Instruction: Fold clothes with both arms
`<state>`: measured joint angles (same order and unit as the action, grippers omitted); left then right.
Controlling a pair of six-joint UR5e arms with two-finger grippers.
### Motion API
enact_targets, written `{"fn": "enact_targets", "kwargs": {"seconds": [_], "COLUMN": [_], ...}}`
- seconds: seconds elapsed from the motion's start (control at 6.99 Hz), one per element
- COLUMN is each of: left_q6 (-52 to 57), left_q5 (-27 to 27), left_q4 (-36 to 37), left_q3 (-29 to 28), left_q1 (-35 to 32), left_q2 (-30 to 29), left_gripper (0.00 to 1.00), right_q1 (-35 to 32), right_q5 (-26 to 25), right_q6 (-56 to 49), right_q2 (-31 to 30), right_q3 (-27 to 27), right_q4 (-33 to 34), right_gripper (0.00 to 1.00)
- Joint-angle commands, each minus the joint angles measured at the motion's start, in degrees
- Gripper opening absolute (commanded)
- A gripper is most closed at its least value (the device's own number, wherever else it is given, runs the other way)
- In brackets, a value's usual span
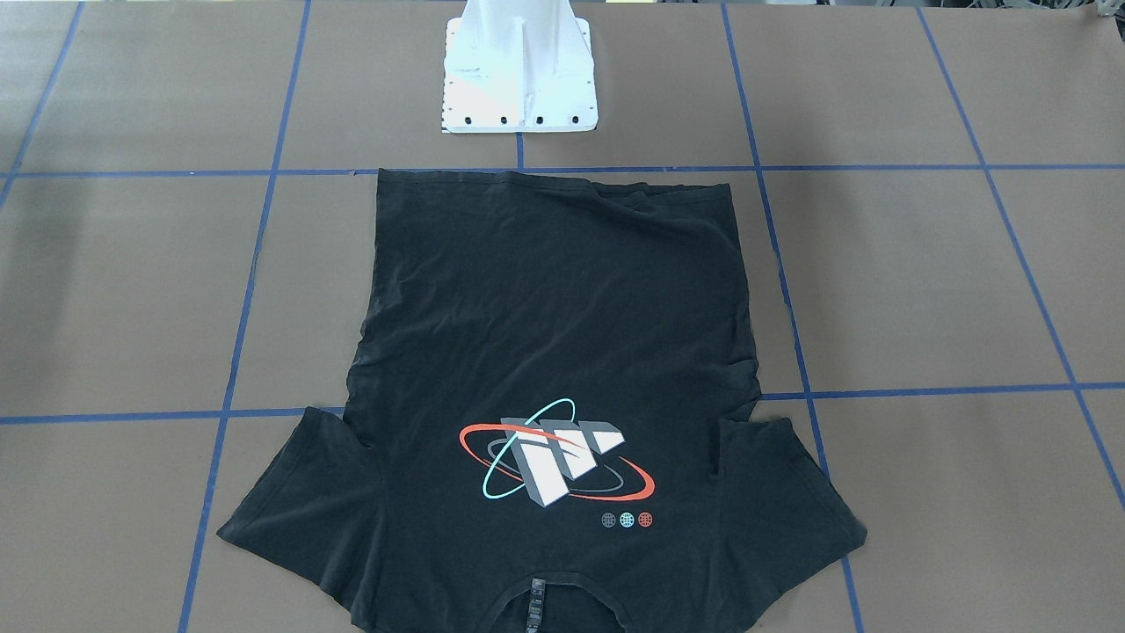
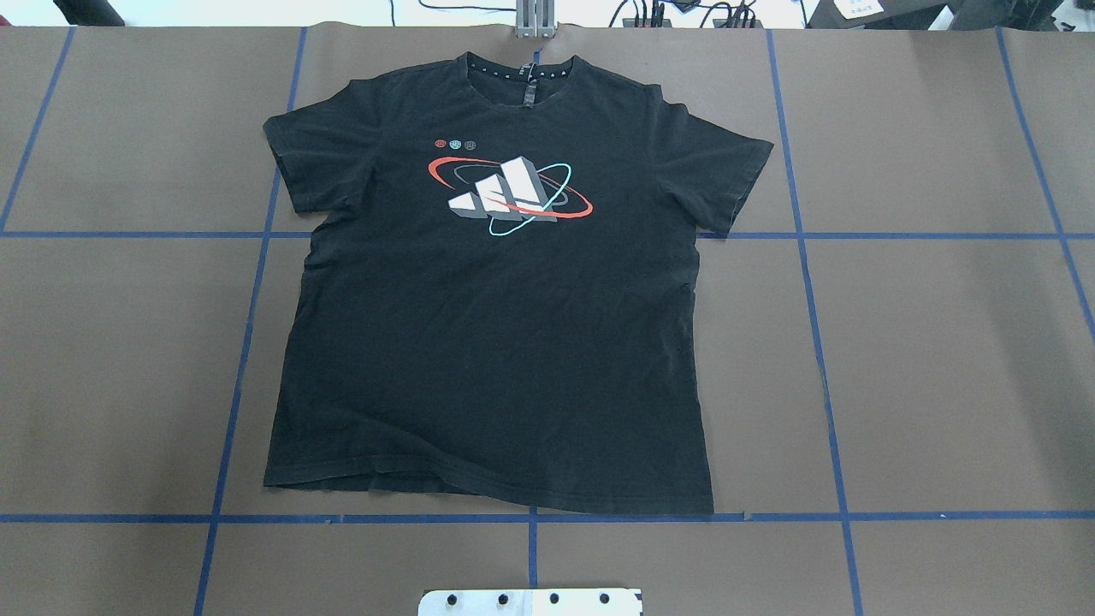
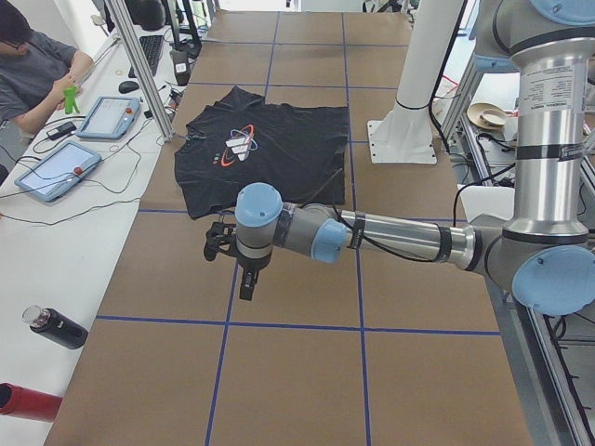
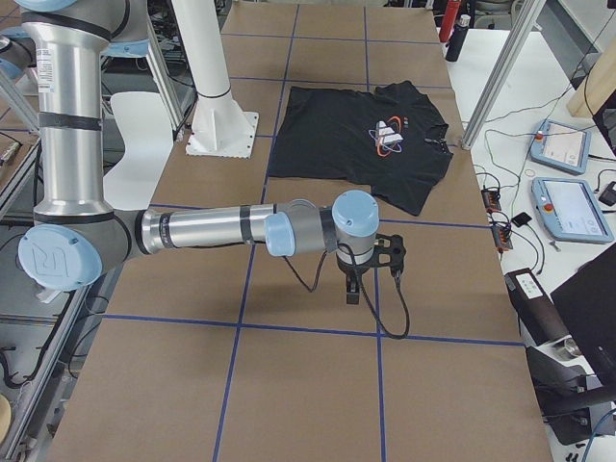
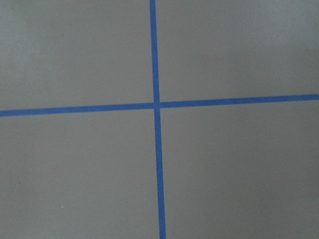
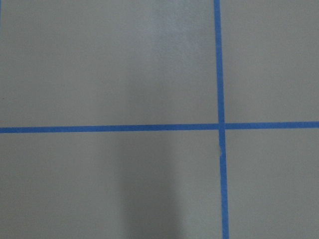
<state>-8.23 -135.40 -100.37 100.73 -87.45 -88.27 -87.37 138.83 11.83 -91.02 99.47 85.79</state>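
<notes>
**Black T-shirt (image 2: 496,342) and both arms before the first fold.** The shirt lies spread flat, print (image 2: 509,195) up, on the brown table (image 2: 941,342). In the overhead view it sits at the centre with its long axis on the 12–6 o'clock line. The collar (image 2: 522,73) is at 12, toward the operators' side. The hem (image 2: 488,496) is at 6, just short of the white pedestal base (image 1: 518,70), and the sleeves are at 10 and 2. Nothing is folded yet, so the step in hand is judged to be the first approach.

The left arm (image 3: 400,237) shows only in the exterior left view, reaching out over bare table. The left gripper (image 3: 245,290) points down, apart from the cloth, and the shirt lies at 12 o'clock from it. The right arm (image 4: 212,229) is posed likewise in the exterior right view, with the right gripper (image 4: 352,294) pointing down and the shirt at about 1 o'clock. Each gripper faces one side of the shirt, across the long axis, and neither is plainly nearer. Whether either pair of fingers is spread or pressed together cannot be told from these side views.

The overhead and front-facing views show the garment, the latter cutting it off at the collar and shoulders, but no arm. The side views supply the arms. Both wrist views show only a blue tape cross (image 5: 155,104) on bare table, with no cloth.
</notes>
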Motion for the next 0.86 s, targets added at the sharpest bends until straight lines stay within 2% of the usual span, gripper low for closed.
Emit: {"fn": "enact_targets", "kwargs": {"seconds": [0.0, 0.14, 0.29, 0.43, 0.72], "left_q6": [0.14, -0.12, 0.05, -0.38, -4.68], "left_q5": [0.05, 0.14, 0.22, -0.04, 0.57], "left_q4": [-4.18, -10.13, -12.54, -13.96, -19.91], "left_q3": [-1.57, -3.06, -6.04, -7.81, -13.6], "left_q1": [1.22, 2.36, 2.72, 2.73, 4.3], "left_q2": [-5.04, -5.41, -6.55, -9.52, -12.44], "left_gripper": [1.0, 1.0, 1.0, 1.0, 1.0], "right_q1": [5.07, 9.28, 11.15, 11.87, 16.43], "right_q5": [0.4, 0.13, 0.22, 0.56, -4.06], "right_q6": [2.9, 7.98, 8.81, 9.08, 10.48], "right_q2": [2.33, 5.91, 11.43, 13.92, 15.26], "right_q3": [-0.67, -2.94, -5.14, -8.9, -13.75], "right_q4": [-6.99, -8.34, -8.1, -9.4, -23.48], "right_gripper": [1.0, 1.0, 1.0, 1.0, 1.0]}}
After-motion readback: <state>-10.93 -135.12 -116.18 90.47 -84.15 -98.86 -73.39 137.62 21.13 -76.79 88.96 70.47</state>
